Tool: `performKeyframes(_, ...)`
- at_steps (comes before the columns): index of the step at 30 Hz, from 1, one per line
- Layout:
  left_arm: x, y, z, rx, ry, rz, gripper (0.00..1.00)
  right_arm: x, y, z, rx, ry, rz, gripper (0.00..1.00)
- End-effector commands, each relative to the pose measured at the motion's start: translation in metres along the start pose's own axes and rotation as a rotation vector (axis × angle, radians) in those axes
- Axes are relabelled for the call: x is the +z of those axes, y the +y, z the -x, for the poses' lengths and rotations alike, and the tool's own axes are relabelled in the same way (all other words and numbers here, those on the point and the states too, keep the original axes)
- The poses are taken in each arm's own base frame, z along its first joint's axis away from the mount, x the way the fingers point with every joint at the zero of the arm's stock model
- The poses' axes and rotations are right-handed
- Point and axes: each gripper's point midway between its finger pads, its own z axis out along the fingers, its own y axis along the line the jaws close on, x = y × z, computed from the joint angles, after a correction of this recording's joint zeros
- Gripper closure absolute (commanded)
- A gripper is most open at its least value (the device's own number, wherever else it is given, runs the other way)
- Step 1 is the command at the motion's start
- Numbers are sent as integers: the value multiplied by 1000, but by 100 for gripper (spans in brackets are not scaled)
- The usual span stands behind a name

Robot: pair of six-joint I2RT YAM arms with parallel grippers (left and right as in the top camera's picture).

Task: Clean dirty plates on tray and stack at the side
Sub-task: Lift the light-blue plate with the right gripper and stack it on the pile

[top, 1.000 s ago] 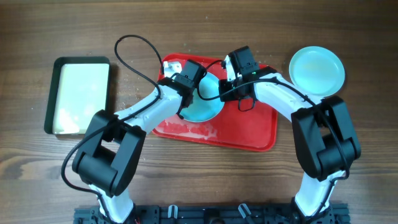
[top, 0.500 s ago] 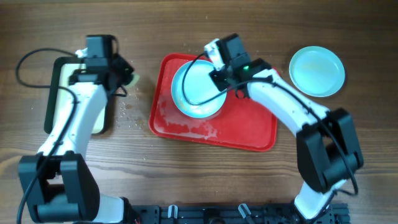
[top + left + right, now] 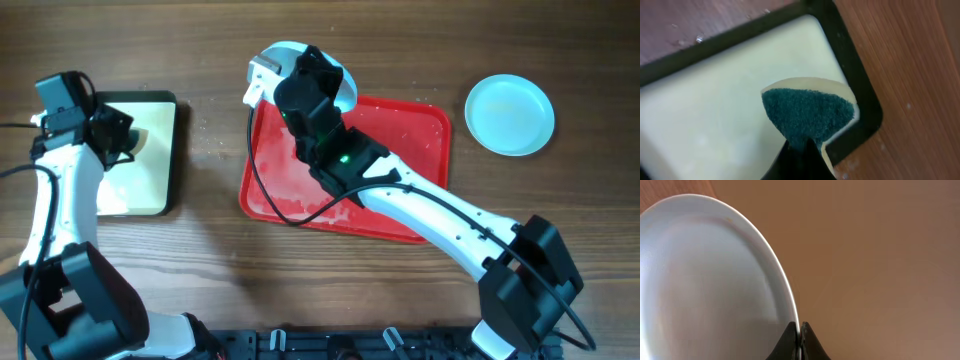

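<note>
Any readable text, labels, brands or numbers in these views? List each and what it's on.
None: no text can be read in any view.
The red tray, blue plate, held plate in the right gripper, sponge and cream tray are all plain and unmarked.

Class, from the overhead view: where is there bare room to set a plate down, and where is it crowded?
Free: wood between the cream tray and the red tray; wood on the robot's side of the blue plate; the red tray's far-right part. Crowded: the tray's far-left corner, where the right gripper clamps the held plate.
</note>
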Motion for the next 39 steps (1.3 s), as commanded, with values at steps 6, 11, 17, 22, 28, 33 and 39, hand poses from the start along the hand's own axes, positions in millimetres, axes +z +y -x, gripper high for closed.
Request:
performKeyframes(6, 12, 34, 15, -27, -105, 135, 96, -9, -24, 2, -23, 5, -50, 96)
performKeyframes(11, 44, 40, 5, -23, -68, 163, 95, -9, -22, 1, 24, 6, -45, 96)
performKeyframes(17, 64, 34, -16, -19, 31, 121, 88, -9, -21, 1, 31, 5, -39, 96)
performKeyframes(22, 63, 30, -11, -19, 8, 106, 60, -9, -18, 5, 60, -16, -25, 96)
performKeyframes(28, -22, -5, 37, -40, -180, -61, 57, -9, -27, 8, 24, -35, -54, 96)
performKeyframes(33, -54, -11, 40, -38, -212, -106, 0, -26, 64, 27, -167, -233, 335, 96)
performKeyframes(39, -52, -5, 34, -36, -184, -79, 0, -9, -11, 17, 81, -90, 18, 96)
